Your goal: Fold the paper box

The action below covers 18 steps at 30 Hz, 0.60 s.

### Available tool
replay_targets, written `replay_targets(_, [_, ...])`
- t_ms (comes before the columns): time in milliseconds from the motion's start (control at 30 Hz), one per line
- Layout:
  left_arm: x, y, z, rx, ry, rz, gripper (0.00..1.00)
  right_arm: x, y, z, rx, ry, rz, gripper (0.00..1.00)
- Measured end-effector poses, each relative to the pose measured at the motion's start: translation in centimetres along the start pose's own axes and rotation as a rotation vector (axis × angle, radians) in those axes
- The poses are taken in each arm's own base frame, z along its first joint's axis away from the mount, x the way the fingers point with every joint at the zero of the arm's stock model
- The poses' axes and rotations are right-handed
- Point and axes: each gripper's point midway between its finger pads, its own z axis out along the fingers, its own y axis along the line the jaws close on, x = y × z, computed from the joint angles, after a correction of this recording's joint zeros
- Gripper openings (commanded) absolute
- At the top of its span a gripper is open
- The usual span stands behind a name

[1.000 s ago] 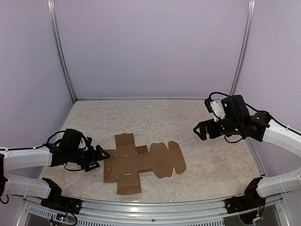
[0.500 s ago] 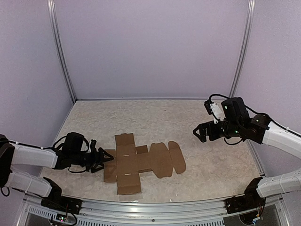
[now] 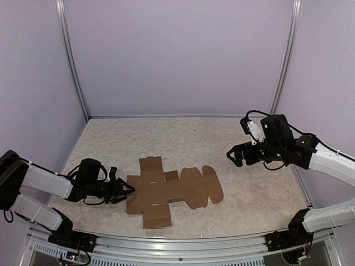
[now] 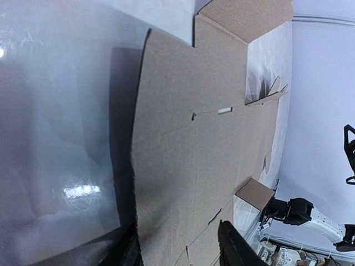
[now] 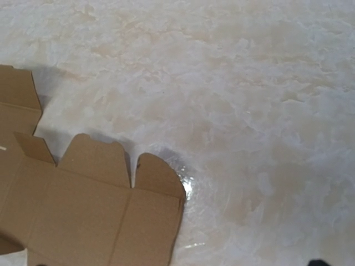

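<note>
One sheet only: paper box point(image 3: 172, 191) lying flat and unfolded on the table point(image 3: 260, 194), toward the near edge, nearer the left arm. Low at its left-hand panel, left gripper point(image 3: 124, 189), fingers point(image 4: 232, 244) parted and straddling the cardboard edge, not seen clamping it. Up in the air, well right of the sheet, right gripper point(image 3: 235, 155), spread apart, holding nothing.

Step in hand, as judged: taking the left panel to raise it along its crease. Keep the bite shallow, on the outer panel only. Lift by turning about the crease, not by dragging, since loose cardboard on a smooth top probably slides rather than folds. Better to bring the right arm down on the centre panel first as a hold-down.

Around: pale purple walls point(image 3: 177, 55), metal uprights point(image 3: 72, 61) at the back corners. In the way: small tab point(image 4: 272, 91) standing slightly up mid-sheet, rounded flaps point(image 3: 213, 185) at the far right end, thin slot point(image 4: 223, 111) in the panel. Avoid snagging any of these.
</note>
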Motion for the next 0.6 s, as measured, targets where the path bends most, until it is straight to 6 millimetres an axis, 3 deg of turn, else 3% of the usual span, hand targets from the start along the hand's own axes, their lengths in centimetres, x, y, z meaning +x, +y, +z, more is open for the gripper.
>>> replay_targets(433, [0.5, 0.5, 0.2, -0.034, 0.043, -0.002, 0.02, 0.1, 0.2, 0.4, -0.01, 0.008, -0.001, 1.0])
replay_targets(600, [-0.3, -1.3, -0.1, -0.018, 0.045, 0.037, 0.0, 0.1, 0.3, 0.5, -0.018, 0.01, -0.003, 1.0])
